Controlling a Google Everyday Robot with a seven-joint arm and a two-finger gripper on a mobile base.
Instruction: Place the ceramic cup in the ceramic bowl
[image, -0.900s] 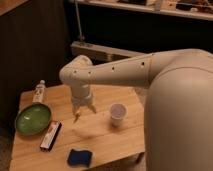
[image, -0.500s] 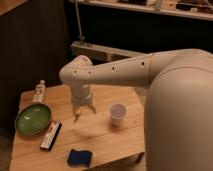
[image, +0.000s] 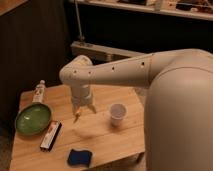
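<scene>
Gripper (image: 84, 114) hangs over the table (image: 107, 140), right of the ceramic bowl (image: 33, 119); we see its fingers spread, gripping nothing. Ceramic cup (image: 117, 114) stands upright further right of the bowl, apart from the gripper. White bottle (image: 39, 92) lies just behind the bowl.

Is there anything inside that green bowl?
The green bowl looks empty; nothing covers its inside. The white cup stands apart on the table; the open pincer hovers between them.

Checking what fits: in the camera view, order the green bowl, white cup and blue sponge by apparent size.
ceramic bowl
blue sponge and ceramic cup: too alike to rank
The gripper hangs open between bowl and cup.
</scene>
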